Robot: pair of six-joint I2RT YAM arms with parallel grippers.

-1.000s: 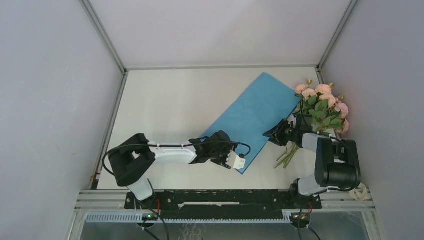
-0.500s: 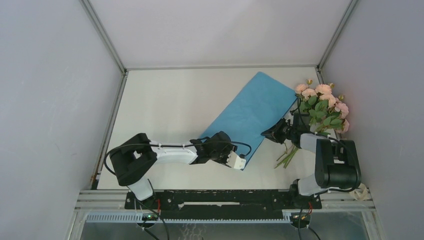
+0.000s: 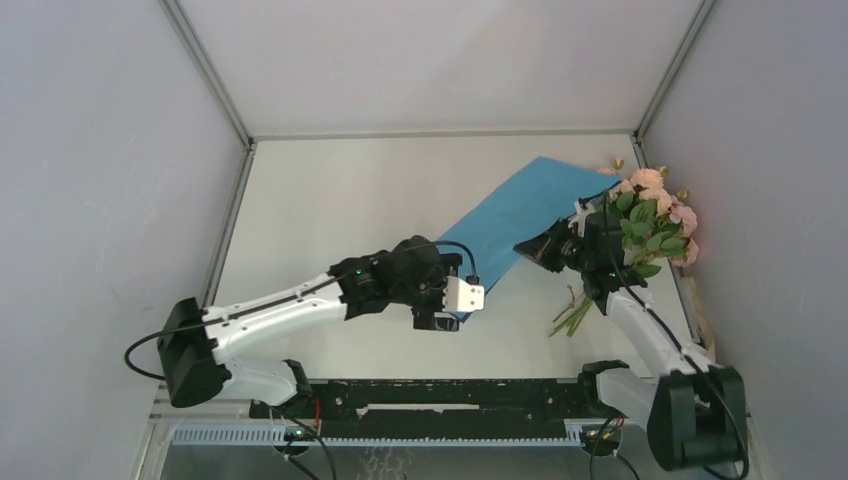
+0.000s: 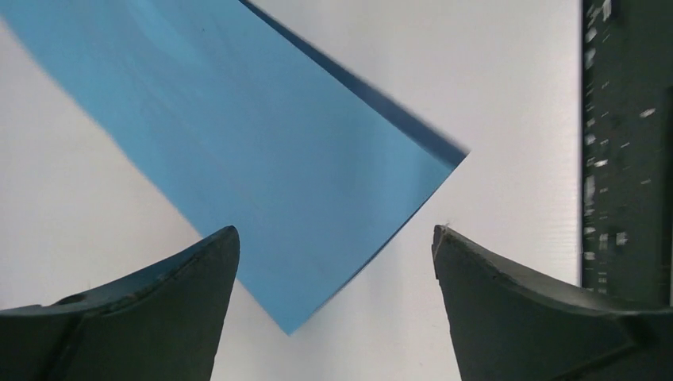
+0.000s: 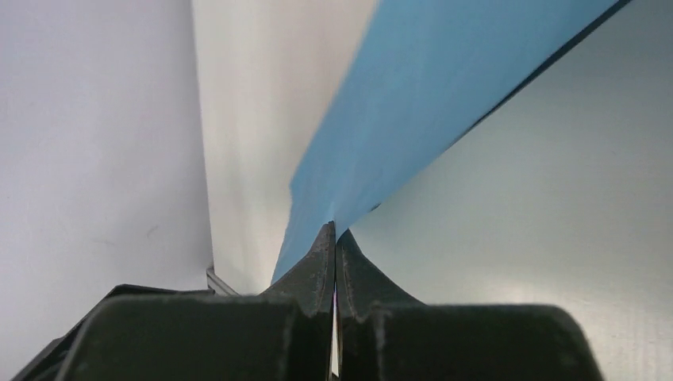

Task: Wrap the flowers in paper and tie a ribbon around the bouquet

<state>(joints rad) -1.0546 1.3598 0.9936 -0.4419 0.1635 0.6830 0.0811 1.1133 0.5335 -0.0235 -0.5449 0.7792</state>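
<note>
At the left, the left arm (image 3: 270,310) is reaching across the white table (image 3: 330,200) toward the middle. Its claw (image 3: 438,318) is hanging released, jaws spread wide, with nothing between them. In the left wrist view this claw (image 4: 333,238) is hovering over the near corner of the paper (image 4: 262,143), one finger on each side of that corner and neither touching it.

The paper (image 3: 520,215) is stretching as a long blue strip from the left claw up toward the far right of the table. Its light blue face is showing on top and a thin darker line is running along one edge.

Further right, the right claw (image 3: 532,250) is clenching on the paper's right edge. In the right wrist view the fingertips (image 5: 334,230) are pressing together on the sheet (image 5: 444,103), which is rising away from them with its dark underside just showing.

The right arm (image 3: 640,320) is crossing in front of the flowers (image 3: 655,215) and hiding part of them. The pink blooms and green leaves are lying at the table's right edge beside the grey wall (image 3: 770,150). Their thin stems (image 3: 572,318) are pointing toward the near edge. The flowers are sitting just beside the paper, not on it.

Along the near edge, a black rail (image 3: 430,395) is carrying both arm bases.
</note>
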